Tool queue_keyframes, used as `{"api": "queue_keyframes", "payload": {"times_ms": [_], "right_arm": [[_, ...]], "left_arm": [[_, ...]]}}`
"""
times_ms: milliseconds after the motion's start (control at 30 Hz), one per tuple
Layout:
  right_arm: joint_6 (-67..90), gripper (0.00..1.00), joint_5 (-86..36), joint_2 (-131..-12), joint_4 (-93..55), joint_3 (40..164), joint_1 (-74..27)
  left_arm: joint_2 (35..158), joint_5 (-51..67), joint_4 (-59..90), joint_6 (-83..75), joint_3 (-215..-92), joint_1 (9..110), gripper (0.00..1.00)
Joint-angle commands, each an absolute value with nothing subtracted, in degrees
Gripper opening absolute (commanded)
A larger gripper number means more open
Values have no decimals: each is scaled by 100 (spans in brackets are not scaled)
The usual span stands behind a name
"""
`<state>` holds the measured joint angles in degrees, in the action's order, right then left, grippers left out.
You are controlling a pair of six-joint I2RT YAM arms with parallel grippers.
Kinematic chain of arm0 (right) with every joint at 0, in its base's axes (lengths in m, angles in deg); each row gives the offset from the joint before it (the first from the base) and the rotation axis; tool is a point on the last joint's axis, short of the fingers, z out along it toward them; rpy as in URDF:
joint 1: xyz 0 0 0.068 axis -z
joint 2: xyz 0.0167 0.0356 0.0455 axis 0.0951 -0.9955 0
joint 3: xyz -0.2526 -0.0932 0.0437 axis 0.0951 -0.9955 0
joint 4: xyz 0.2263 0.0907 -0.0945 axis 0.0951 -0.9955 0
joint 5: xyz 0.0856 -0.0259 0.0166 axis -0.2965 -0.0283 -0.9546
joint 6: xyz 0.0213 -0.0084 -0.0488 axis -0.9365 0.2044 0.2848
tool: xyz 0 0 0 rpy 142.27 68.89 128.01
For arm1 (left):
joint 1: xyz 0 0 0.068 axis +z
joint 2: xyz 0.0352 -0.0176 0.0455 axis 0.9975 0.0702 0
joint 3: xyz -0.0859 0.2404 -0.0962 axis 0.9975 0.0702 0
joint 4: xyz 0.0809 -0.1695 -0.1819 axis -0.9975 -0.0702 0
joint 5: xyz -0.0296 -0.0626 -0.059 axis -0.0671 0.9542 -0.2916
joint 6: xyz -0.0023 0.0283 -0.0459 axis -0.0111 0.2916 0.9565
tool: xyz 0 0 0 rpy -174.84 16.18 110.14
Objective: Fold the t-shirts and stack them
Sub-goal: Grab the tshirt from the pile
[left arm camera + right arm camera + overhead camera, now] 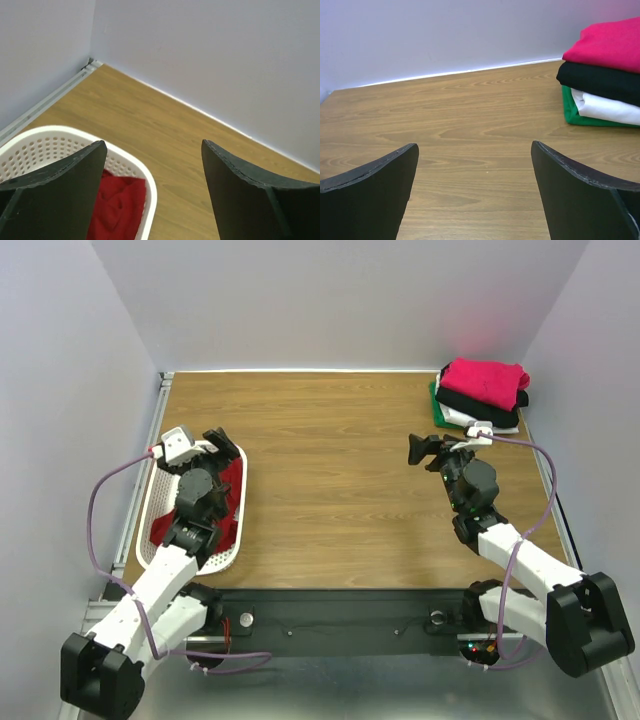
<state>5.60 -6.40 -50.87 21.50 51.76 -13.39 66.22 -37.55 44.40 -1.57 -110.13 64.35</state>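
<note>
Near edge: both arm bases sit on a dark strip at the front of the wooden tabletop (330, 500), L arm on the left, R arm on the right.

Just past that, near-left: white perforated basket (150, 510) on the tabletop, close to the left rail. The dark red t-shirt (234, 485) lies bunched inside it, unfolded; it shows mostly along the basket's right side, the rest hidden under the L arm. L wrist view shows the same: basket rim (150, 195) curving round, red cloth (120, 205) crumpled within.

L gripper (224, 443) hangs over the basket's far end, above the shirt. Fingers spread wide w/ nothing between them. In the wrist view the L gripper (153, 145) frames bare wood and the far-left corner of the walls.

Mid-right: R gripper (420, 451) is above bare tabletop, pointing left/far, apart from any cloth. Fingers spread wide, nothing held. In its wrist view the R gripper (474, 145) frames only wood grain.

Far-right corner: folded stack against the walls. Top to bottom: bright pink t-shirt (487, 378), black t-shirt (480, 400), white t-shirt (468, 420), green t-shirt (436, 400) at the base, its edge sticking out on the left side. R wrist view confirms the order: pink (610, 42), black (595, 80), white (605, 107), green (570, 112). Stack is well apart from both grippers.
</note>
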Motion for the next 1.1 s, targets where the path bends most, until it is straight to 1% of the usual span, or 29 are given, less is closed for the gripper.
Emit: {"api": "queue_keyframes", "payload": {"times_ms": [0,33,200,233,300,333,433,633,867,1067], "right_arm": [[480,100,-603,-4970,2201,5179,-1370],[480,100,-567,-4970,2201,5179,-1379],[392,100,-269,-5005,2174,5206,-1370],[383,100,-251,-5023,2157,5223,-1370],[374,100,-172,-5058,2139,5223,-1370],[366,100,-128,-5067,2130,5232,-1370],[322,100,-48,-5014,2104,5206,-1370],[278,100,4,-4839,2095,5109,-1370],[242,100,118,-4557,2086,4977,-1370],[225,100,189,-4487,2086,4933,-1370]], "left_arm": [[6752,-4465,3941,54,-11249,6436,98],[6804,-4674,3915,45,-11241,6436,99],[7437,-4984,3792,18,-11320,6523,99],[7542,-4941,3705,114,-11415,6741,99],[7850,-4284,3642,290,-11469,7180,99],[7973,-3672,3634,361,-11504,7644,99],[8438,-3227,3502,493,-11635,8060,99],[9326,-3428,3080,484,-12127,8097,99],[10441,-2779,2580,300,-12734,8132,99],[10918,-2454,2192,221,-13086,8132,98]]}}
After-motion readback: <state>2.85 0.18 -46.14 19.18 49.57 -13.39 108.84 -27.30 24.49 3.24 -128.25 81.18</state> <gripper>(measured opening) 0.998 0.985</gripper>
